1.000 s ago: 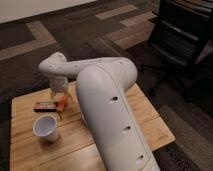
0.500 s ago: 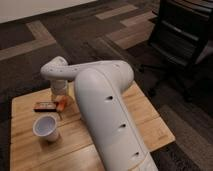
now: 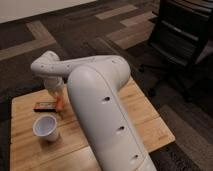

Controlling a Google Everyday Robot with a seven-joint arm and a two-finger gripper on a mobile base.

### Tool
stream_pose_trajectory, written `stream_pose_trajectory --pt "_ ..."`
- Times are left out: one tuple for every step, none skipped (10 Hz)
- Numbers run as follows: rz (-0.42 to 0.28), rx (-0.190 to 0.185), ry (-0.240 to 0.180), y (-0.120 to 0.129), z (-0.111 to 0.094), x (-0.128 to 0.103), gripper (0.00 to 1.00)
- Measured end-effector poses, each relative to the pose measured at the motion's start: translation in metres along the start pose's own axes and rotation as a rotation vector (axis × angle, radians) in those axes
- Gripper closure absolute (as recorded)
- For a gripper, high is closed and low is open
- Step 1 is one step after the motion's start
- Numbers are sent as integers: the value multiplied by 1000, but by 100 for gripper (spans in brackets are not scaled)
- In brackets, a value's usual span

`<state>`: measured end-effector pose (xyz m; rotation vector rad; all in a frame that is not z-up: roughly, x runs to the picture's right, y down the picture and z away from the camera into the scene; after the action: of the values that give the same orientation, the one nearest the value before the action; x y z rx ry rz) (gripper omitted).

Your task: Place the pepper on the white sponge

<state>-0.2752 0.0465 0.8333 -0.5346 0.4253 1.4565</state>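
Arm (image 3: 102, 107) filled a good part of the camera view — a thick white shell with dark round holes along its side, rising from the bottom edge, bending above the counter (image 3: 145, 120) and reaching back to the left. At a rounded joint on the far left it turned downward. The hand (image 3: 57, 96) hung at its end, pointing down at the left rear part of the pale wooden counter. Whether the hand was open, closed or gripping something could not be told, as its lower end merged with what lay beneath it.

Right at the tip of the hand was the pepper (image 3: 59, 104), a small orange-red sliver low over the wood. Whether it rested on the counter or was held clear of it could not be told. Just beside it on the left lay a flat dark packet (image 3: 44, 105) with orange print, its long side running left to right. Nearer the camera stood a white paper cup (image 3: 46, 128), upright with its mouth up, apart from both the packet and the pepper. The white sponge could not be made out — the arm covered the counter to the right of the hand.

Behind the counter lay a carpet (image 3: 30, 35) of dark and tan strips. A black office chair (image 3: 182, 35) stood at the upper right, well apart from the counter.
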Motion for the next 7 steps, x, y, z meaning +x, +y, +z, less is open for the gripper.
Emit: stream_pose_trajectory --pt "3 6 0 -7 -7 3 100" --pt "12 27 8 -24 -14 8 100" --pt "17 59 26 -46 -19 17 100" --pt "16 86 44 -65 -22 27 100" --pt "5 110 63 -82 -25 38 100" --pt "-31 135 83 -93 -27 54 100" --pt "-72 156 100 -104 -30 72 100"
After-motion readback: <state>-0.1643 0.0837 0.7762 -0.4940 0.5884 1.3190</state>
